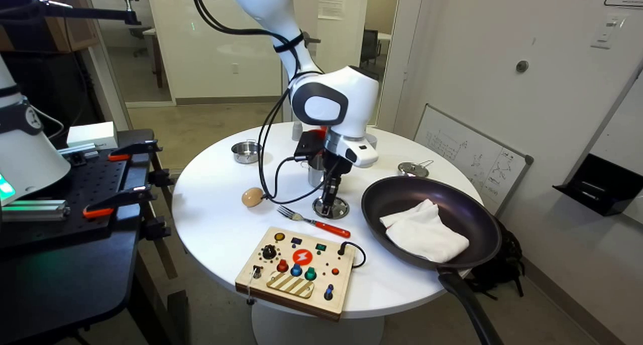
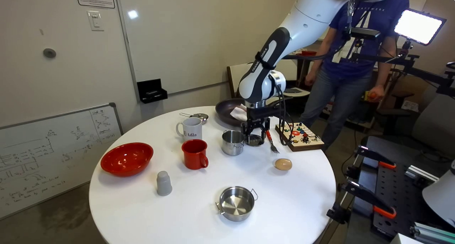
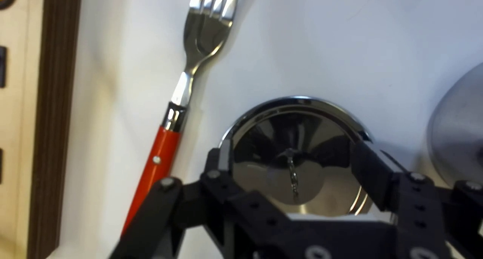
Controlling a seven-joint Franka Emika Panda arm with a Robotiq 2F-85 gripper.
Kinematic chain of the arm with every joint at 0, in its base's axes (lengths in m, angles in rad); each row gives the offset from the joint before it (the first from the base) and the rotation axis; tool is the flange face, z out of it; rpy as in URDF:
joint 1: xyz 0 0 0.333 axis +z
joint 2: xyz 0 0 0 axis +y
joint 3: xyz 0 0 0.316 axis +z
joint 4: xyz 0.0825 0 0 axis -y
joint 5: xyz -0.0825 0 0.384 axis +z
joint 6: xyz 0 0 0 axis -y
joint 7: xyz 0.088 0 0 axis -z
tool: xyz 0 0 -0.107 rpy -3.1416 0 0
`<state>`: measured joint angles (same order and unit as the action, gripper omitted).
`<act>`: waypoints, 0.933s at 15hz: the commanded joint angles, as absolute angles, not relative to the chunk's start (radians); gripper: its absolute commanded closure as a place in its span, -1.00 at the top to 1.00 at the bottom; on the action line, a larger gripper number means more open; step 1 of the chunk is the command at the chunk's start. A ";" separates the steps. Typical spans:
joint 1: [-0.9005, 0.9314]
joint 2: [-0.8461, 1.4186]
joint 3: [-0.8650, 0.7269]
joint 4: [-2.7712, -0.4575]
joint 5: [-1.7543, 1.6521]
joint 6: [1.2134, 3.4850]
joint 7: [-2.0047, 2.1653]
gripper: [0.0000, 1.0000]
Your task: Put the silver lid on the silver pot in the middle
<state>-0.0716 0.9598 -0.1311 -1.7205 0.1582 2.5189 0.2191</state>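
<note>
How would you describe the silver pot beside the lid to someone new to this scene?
Find the round white table in an exterior view. On it, between the red mug and the silver lid the pincer straddles, stands an open-topped silver pot. Unlike the mug it is shiny metal, and looks narrower and taller than the shallow pot.

A: Premises type?
B: Robotics lab, some office fittings. Robot arm (image 2: 302, 27) over rd. white bench (image 1: 211, 179); perforated mtg. plate (image 2: 401, 187) w/ clamps (image 1: 120, 200) nearby.
A: Other evid.?
B: Lit lamp panel (image 2: 419, 26); whiteboard w/ handwritten notes (image 2: 53, 155) leaning on wall; 2nd whiteboard (image 2: 199, 41), wall-mtd.; chair (image 1: 370, 46) visible in adj. rm.
A: Kitchen signs?
B: On bench: pan (image 1: 392, 198), red mug (image 2: 193, 157).
</note>
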 commanded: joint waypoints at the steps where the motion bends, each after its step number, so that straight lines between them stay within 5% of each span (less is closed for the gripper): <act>1: -0.054 0.930 -0.146 -1.753 0.141 2.536 0.248 0.57; 8: -0.045 0.929 -0.163 -1.740 0.136 2.535 0.265 0.34; 9: -0.044 0.929 -0.164 -1.738 0.135 2.532 0.266 0.49; 10: -0.044 0.930 -0.164 -1.736 0.133 2.530 0.266 0.21; 14: -0.042 0.936 -0.166 -1.726 0.127 2.521 0.265 0.33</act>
